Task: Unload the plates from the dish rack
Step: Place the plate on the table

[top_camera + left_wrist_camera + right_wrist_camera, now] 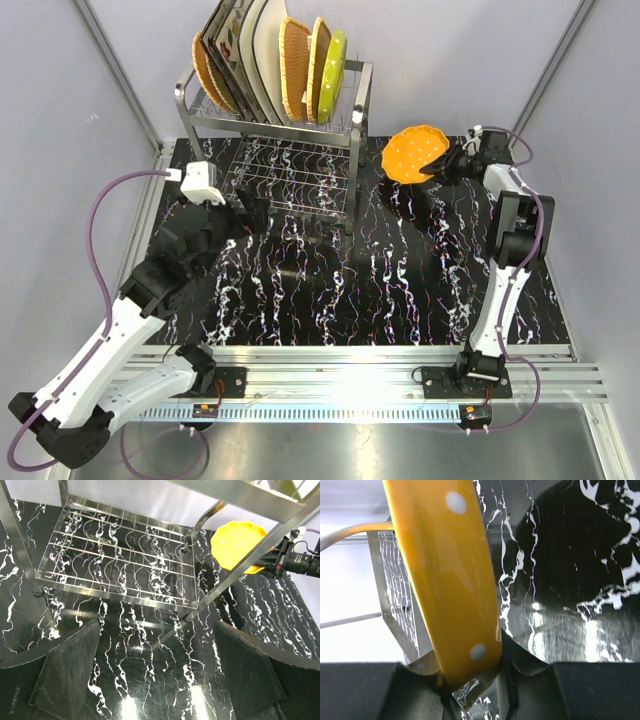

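The right tool [447,165] pinches the rim of an orange dotted plate [415,153], holding it tilted in the air just right of the dish rack [270,127], over the bench [330,290]. The left tool [250,212] gapes empty before the rack's lower shelf. The other plates [295,55] stand on edge on the rack's top tier, nearer the left arm.
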Controlling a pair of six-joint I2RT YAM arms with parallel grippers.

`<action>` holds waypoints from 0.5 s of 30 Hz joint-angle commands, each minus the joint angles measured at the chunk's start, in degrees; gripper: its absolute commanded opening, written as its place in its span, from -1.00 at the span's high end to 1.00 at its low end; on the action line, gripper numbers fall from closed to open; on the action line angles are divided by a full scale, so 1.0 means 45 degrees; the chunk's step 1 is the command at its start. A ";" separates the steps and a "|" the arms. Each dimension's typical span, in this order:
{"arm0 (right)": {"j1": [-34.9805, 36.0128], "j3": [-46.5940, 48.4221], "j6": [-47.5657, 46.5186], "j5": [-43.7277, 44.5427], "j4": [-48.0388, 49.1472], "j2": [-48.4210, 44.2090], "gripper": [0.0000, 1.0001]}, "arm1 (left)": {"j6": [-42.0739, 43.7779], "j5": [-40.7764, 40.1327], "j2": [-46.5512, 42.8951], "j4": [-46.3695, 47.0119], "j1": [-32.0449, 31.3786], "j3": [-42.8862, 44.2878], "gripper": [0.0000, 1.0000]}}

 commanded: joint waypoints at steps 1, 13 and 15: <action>0.0250 0.1332 0.0302 -0.1157 0.1831 -0.0070 1.00 | -0.0216 -0.0399 0.0205 0.0582 0.0106 0.0272 -0.98; 0.0796 0.2699 0.0771 -0.0786 0.2553 0.1454 1.00 | -0.0529 -0.0282 0.0771 0.0367 0.0302 0.0486 -0.98; 0.0913 0.2855 0.0888 -0.0727 0.2651 0.1668 1.00 | -0.0568 -0.0262 0.0849 0.0211 0.0380 0.0604 -0.98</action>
